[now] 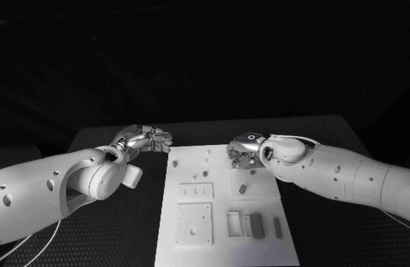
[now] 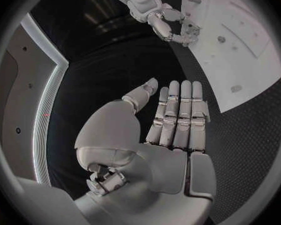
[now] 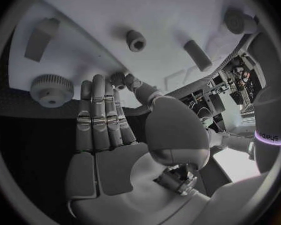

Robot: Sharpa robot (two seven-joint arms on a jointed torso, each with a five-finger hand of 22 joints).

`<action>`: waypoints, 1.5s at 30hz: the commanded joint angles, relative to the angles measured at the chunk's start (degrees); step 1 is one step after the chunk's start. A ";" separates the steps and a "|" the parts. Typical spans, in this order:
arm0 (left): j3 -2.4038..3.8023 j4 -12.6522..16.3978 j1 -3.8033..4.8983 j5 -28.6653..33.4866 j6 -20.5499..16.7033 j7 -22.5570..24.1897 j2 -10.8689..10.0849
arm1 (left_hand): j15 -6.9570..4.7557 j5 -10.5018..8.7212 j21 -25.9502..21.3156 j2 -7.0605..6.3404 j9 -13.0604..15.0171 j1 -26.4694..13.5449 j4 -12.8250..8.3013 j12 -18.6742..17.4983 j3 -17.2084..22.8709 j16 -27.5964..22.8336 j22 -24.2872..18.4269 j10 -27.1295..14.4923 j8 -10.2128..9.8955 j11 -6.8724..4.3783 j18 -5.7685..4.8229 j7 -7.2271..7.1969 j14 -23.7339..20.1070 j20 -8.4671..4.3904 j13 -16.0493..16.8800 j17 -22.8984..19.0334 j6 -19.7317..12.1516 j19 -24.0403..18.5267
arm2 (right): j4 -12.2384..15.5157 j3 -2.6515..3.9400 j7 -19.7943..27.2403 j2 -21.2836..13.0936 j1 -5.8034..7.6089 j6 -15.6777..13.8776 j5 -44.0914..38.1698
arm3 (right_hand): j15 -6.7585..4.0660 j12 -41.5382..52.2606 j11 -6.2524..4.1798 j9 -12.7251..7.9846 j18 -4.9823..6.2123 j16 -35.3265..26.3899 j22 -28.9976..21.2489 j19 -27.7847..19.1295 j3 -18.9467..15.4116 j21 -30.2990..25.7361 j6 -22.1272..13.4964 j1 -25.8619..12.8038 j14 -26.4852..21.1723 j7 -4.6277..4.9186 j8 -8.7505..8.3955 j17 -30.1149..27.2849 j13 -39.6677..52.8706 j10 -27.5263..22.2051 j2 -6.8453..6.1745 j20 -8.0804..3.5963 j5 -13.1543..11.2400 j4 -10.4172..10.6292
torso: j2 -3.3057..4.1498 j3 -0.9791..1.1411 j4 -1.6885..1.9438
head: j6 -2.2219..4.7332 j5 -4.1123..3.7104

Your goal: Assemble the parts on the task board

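The right hand point(image 1: 245, 154) rests with straight, empty fingers point(image 3: 100, 117) over the far edge of the task board point(image 1: 224, 243); the left hand point(image 1: 145, 140), also open, waits beside the board above the desk point(image 1: 111, 243). Grey parts point(image 1: 256, 225) lie near. Reaching blindly, fingers could knock the gear point(image 3: 51, 89) loose.

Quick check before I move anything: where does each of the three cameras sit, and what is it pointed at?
Head view: on the robot's head, looking down at the board; both arms, left hand and right hand show.
Left wrist view: behind the left hand, open over the black table; the board's corner lies beyond.
Right wrist view: behind the right hand, facing the board and a gear.
Both wrist views share the board; the left one also catches the right hand.
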 commanded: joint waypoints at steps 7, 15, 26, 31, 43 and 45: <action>0.06 -0.07 0.09 0.22 1.10 0.14 -0.03 | 0.22 0.19 -0.30 -0.04 -0.10 -0.46 -0.04 -0.26 -0.29 -0.40 0.05 0.05 -0.24 0.31 -0.33 0.30 0.15 -0.11 0.00 0.11 -0.03 0.22 | -0.61 -1.50 -1.47 0.15 -0.67 3.72 -6.39 | -0.12 -0.49 -0.47 0.10 0.43 -0.28 1.07 0.70 0.17 0.32 1.18 0.23 0.64 -0.38 -0.42 0.66 0.07 1.24 -0.44 -0.37 -0.01 0.04 | 0.37 0.33 0.18 | -0.04 -0.01; 0.06 -0.16 0.09 0.26 1.14 0.04 0.05 | 0.24 0.19 -0.35 -0.06 -0.12 -0.52 -0.05 -0.33 -0.31 -0.48 0.05 0.03 -0.29 0.33 -0.33 0.33 0.12 -0.09 0.00 0.14 -0.06 0.19 | -0.37 -1.68 -2.27 0.19 -0.69 3.16 -8.25 | -0.14 -0.83 -0.51 0.09 0.43 -0.46 1.29 0.81 0.14 0.50 1.40 1.11 0.57 -0.45 -0.67 1.05 0.09 1.47 -0.94 -0.49 -0.01 -0.02 | 0.58 0.48 0.10 | 0.10 -0.07; 0.06 -0.25 0.09 0.26 1.02 -0.13 0.07 | 0.25 0.19 -0.39 -0.02 -0.14 -0.51 -0.07 -0.40 -0.29 -0.55 0.05 0.03 -0.32 0.34 -0.33 0.34 0.10 -0.09 0.00 0.17 -0.08 0.17 | 0.72 -1.67 -2.23 0.01 -0.69 -1.93 -7.71 | -1.42 -0.02 -2.32 0.78 0.43 1.98 1.50 3.65 4.51 3.31 5.43 5.90 3.59 -1.85 -0.06 3.92 1.63 5.74 1.21 -1.63 -0.01 -0.05 | 0.75 0.58 0.28 | 0.35 -0.09; 0.06 -0.27 0.09 0.26 0.99 -0.22 0.07 | 0.25 0.19 -0.40 0.00 -0.15 -0.50 -0.09 -0.42 -0.28 -0.57 0.05 0.03 -0.34 0.35 -0.32 0.34 0.10 -0.09 0.00 0.18 -0.08 0.16 | 1.33 -1.65 -2.48 -0.07 -0.68 -3.81 -7.02 | -1.85 0.05 -2.70 1.03 0.43 2.90 1.51 4.35 6.02 4.48 6.52 6.82 4.26 -2.29 -0.04 4.90 2.23 6.74 1.65 -2.14 0.01 -0.11 | 0.81 0.60 0.25 | 0.58 -0.02; 0.06 -0.14 0.09 0.27 0.81 -0.24 -0.11 | 0.25 0.18 -0.44 -0.03 -0.16 -0.44 -0.14 -0.48 -0.25 -0.63 0.06 0.04 -0.37 0.35 -0.31 0.34 0.11 -0.08 0.00 0.22 -0.09 0.15 | 2.89 -1.34 -3.84 -0.33 0.59 -5.53 -6.71 | -2.16 -0.10 -2.93 1.29 0.43 3.56 1.50 4.74 6.81 5.69 7.23 6.99 4.61 -2.54 -0.19 5.74 2.82 7.38 1.47 -2.49 0.01 -0.13 | 0.96 0.69 0.25 | 1.25 0.23; 0.06 -0.09 0.09 0.27 0.79 -0.25 -0.11 | 0.25 0.18 -0.44 -0.03 -0.16 -0.44 -0.15 -0.49 -0.25 -0.64 0.06 0.04 -0.37 0.35 -0.31 0.35 0.11 -0.08 0.00 0.23 -0.09 0.15 | 3.13 -1.19 -4.15 -0.22 0.99 -5.70 -6.92 | -2.19 -0.12 -2.95 1.32 0.43 3.64 1.50 4.78 6.85 5.84 7.31 6.97 4.66 -2.56 -0.21 5.84 2.89 7.45 1.42 -2.53 0.01 -0.13 | 0.98 0.69 0.24 | 1.42 0.27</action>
